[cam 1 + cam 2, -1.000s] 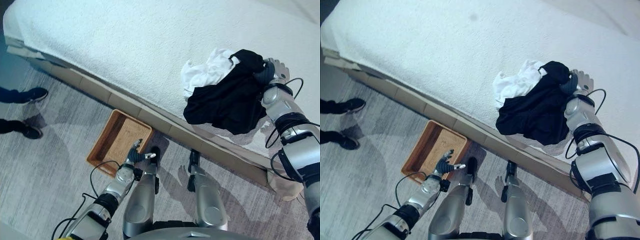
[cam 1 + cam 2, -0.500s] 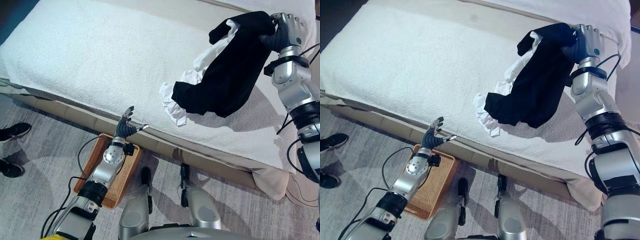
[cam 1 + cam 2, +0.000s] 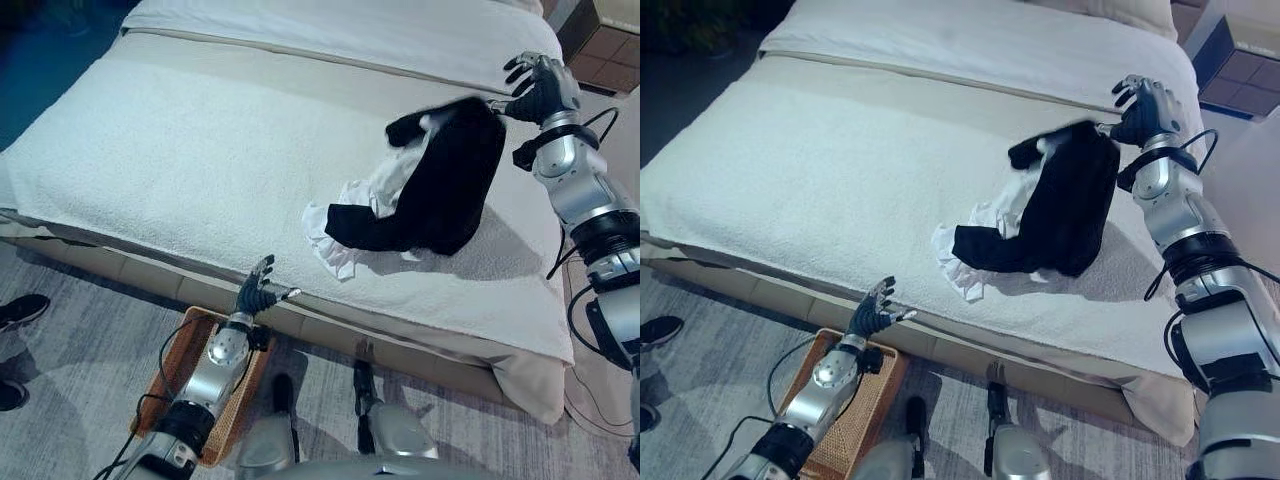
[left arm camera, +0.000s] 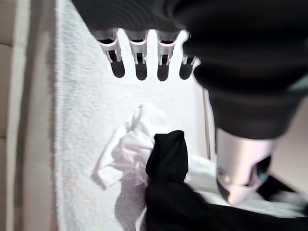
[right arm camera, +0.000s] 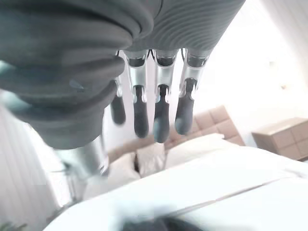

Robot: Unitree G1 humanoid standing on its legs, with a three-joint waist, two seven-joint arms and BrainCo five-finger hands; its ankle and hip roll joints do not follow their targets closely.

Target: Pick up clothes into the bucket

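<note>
My right robot hand (image 3: 540, 85) hangs released, fingers spread, at upper right beside the black garment (image 3: 445, 180) heaped on the white one (image 3: 345, 210) on the bed (image 3: 180, 150). I'd regrasp deep, both layers — the basket (image 3: 185, 375) sits lower left, near my released left robot hand (image 3: 255, 297).

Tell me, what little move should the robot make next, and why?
Probably lower the right robot hand back onto the black garment and close its fingers on it. That hand is open above the top end of the clothes, holding nothing; the black and white clothes lie on the bed, and the basket waits on the floor near the left robot hand.
</note>
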